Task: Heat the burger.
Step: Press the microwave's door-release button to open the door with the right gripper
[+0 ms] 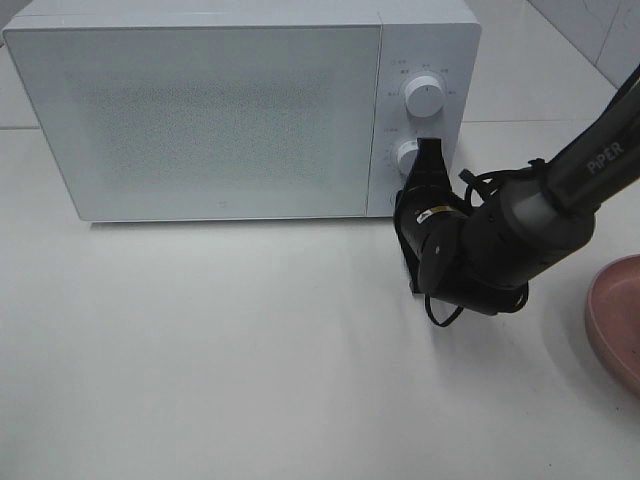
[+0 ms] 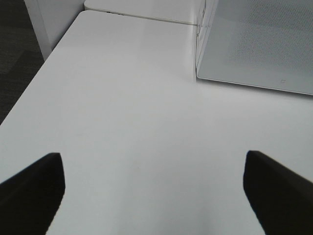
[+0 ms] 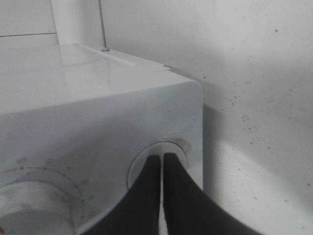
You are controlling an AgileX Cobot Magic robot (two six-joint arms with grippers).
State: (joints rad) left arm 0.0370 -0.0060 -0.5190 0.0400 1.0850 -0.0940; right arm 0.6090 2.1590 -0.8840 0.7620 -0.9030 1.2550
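Observation:
The burger is out of view in every frame. The white microwave point(image 1: 220, 110) stands at the back of the table with its door closed. My right gripper point(image 1: 428, 150) is shut, its two fingertips pressed together against the lower knob point(image 1: 405, 155) of the control panel. In the right wrist view the right gripper point(image 3: 161, 159) touches that lower knob point(image 3: 139, 166) at its centre. My left gripper point(image 2: 154, 196) hangs open over bare table, nothing between its fingers point(image 2: 32, 191), with the microwave point(image 2: 259, 49) ahead and to one side.
The upper knob point(image 1: 423, 97) sits above the one being touched. A pink plate point(image 1: 615, 320) pokes in at the right edge of the table; the part showing holds nothing. The white table point(image 1: 250, 350) spreads in front of the microwave.

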